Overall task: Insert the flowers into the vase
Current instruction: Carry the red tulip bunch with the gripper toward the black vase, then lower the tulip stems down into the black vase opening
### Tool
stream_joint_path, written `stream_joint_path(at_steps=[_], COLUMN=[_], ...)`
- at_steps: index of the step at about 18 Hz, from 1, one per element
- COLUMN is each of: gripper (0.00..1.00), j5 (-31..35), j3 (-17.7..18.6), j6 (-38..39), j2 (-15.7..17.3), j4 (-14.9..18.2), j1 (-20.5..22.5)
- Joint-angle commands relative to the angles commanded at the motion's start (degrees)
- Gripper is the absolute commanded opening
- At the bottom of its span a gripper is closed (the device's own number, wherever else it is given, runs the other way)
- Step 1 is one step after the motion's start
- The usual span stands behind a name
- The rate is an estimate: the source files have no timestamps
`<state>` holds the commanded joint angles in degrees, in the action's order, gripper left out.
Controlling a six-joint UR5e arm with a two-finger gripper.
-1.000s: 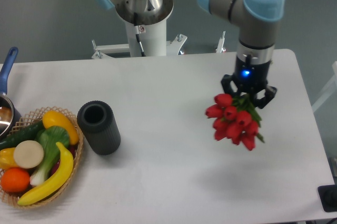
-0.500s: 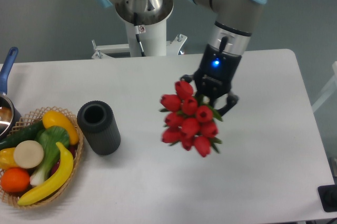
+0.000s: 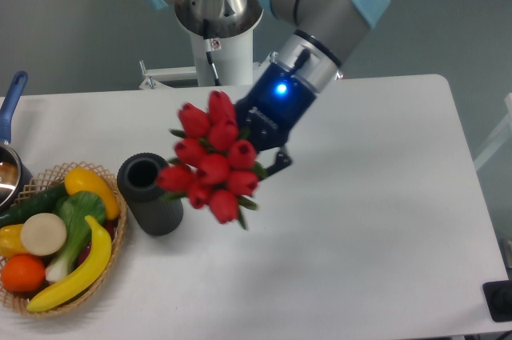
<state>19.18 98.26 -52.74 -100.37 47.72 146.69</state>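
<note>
The flowers (image 3: 210, 160), a bunch of red tulip buds with green leaves, hang in the air above the table, held by my gripper (image 3: 260, 146), which is shut on their stems. The buds point toward the camera and the stems are hidden behind them. The vase (image 3: 150, 194), a dark ribbed cylinder with an open round mouth, stands upright on the white table just left of the bunch. The leftmost bud sits close beside the vase's right side, not over its mouth.
A wicker basket (image 3: 100, 258) of toy fruit and vegetables sits at the left front next to the vase. A pot with a blue handle (image 3: 11, 102) is at the left edge. The robot's white base (image 3: 220, 52) stands behind the table (image 3: 376, 228).
The arm has swung left across the table carrying the flowers, from the right side to just beside the vase. The bunch has also tilted and risen toward the camera.
</note>
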Motion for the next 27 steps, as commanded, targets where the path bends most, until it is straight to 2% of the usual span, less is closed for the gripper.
stream_joint_path(at_steps=[2, 6, 10, 18, 27], gripper=[0.24, 0.24, 0.24, 0.25, 0.26], j5=[-2.9, -3.6, -7.4, -8.0, -7.5], j3=[0.1, 0.4, 0.4, 0.5, 4.4], j6=[1.6, 3.3, 3.3, 2.9, -0.5], j2=[-0.3, 0.2, 0.3, -0.9, -1.1], j4=[0.0, -0.1, -0.1, -0.4, -2.2], j1=[-0.5, -1.4, -1.9, -5.5, -6.2])
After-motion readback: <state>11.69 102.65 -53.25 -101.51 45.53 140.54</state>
